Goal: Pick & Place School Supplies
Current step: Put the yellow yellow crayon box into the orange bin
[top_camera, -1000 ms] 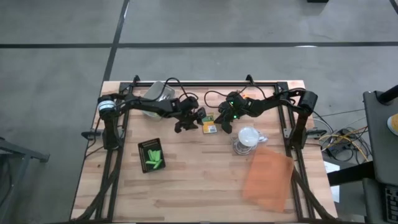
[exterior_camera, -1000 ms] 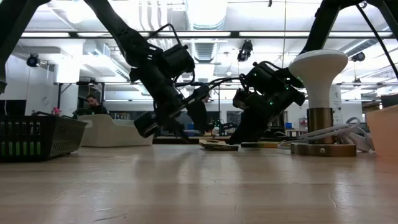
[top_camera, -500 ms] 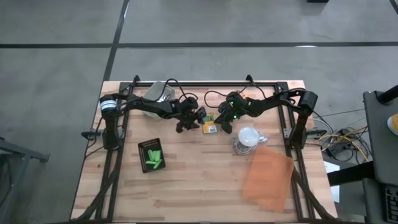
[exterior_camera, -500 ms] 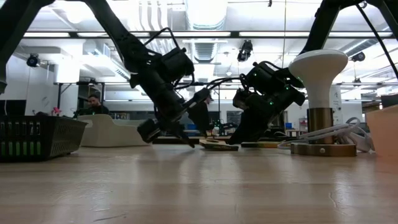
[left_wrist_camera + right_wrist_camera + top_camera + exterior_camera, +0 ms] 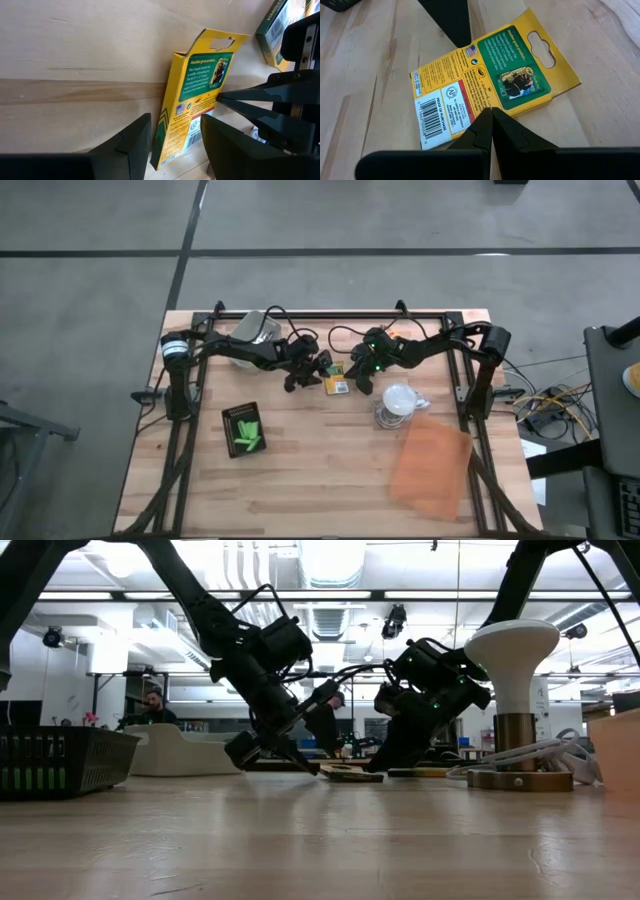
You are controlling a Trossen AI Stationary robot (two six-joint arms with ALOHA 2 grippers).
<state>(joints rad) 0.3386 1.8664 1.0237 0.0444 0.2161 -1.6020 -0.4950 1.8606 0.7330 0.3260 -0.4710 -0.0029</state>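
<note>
We look down on a wooden surface (image 5: pixel 330 470). A black rectangular tray (image 5: pixel 243 429) sits toward the left edge and holds several stubby bright-green sticks (image 5: pixel 247 433).

Near the far edge, at the middle, a flat orange-yellow box with a green label (image 5: pixel 490 100) lies flat on the wood. The left gripper (image 5: pixel 318 369) reaches it from the left, its fingers (image 5: pixel 127 145) spread apart on either side of the box's end. The right gripper (image 5: pixel 491 131) rests its tip at the box's opposite edge, fingers pressed together with nothing between them. A second box (image 5: pixel 272 30) lies just beside them. A translucent orange sheet (image 5: pixel 432 466) lies near the right edge.
</note>
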